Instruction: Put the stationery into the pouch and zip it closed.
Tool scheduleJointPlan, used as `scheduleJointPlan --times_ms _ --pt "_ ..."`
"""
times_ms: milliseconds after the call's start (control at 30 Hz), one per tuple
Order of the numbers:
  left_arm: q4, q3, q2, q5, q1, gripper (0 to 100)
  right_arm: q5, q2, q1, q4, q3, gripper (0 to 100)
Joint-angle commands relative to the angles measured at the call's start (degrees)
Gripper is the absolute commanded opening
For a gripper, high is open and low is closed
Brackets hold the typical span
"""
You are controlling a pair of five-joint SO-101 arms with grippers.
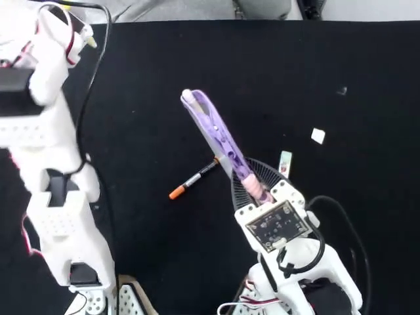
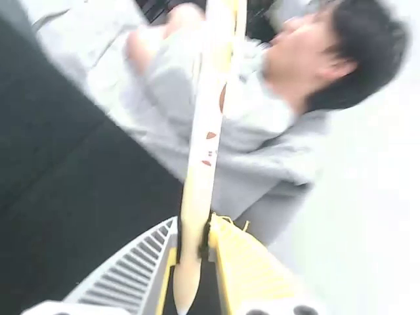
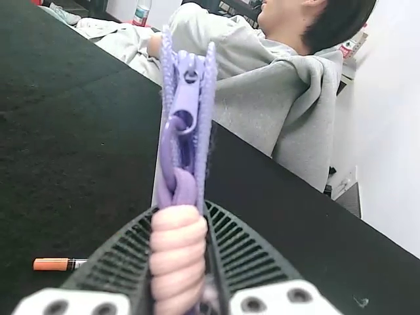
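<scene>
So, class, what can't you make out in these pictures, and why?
- Pen, left wrist view: one end cut off by the picture's edge.
- Pouch, right wrist view: seen edge-on, so its inside is hidden.
- White scrap, high view: too small to identify.

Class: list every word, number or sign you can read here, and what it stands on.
No text can be read.
Slim cream pen held in the left gripper: red marks, too blurred.
Purple zip pouch in the right gripper: plain.
Dark circuit board on that arm: print too small.
</scene>
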Motion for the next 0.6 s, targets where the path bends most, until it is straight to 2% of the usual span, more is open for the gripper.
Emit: scheduleJointPlan --times_ms 0,133,267,400,567 --pt "0.44 -2.15 -6.95 -4.48 0.84 3 -0.53 -4.79 -0.26 -1.58 -0.66 1.1" --pt "0.44 3.03 -12.92 -6.24 2.68 3 -0.53 -4.79 -3.43 -0.88 -0.57 1.1" --pt "0.35 14.64 -22.15 -6.15 3.21 3 -0.53 -4.79 -7.74 -0.35 -0.57 1.1" --pt "-0.26 26.86 -31.65 -5.98 3.12 3 -0.53 -4.79 -7.91 -0.35 -0.57 1.1" --pt "-5.89 41.54 -37.36 -5.89 3.12 3 -0.53 -4.97 -7.91 -0.35 -0.57 1.1"
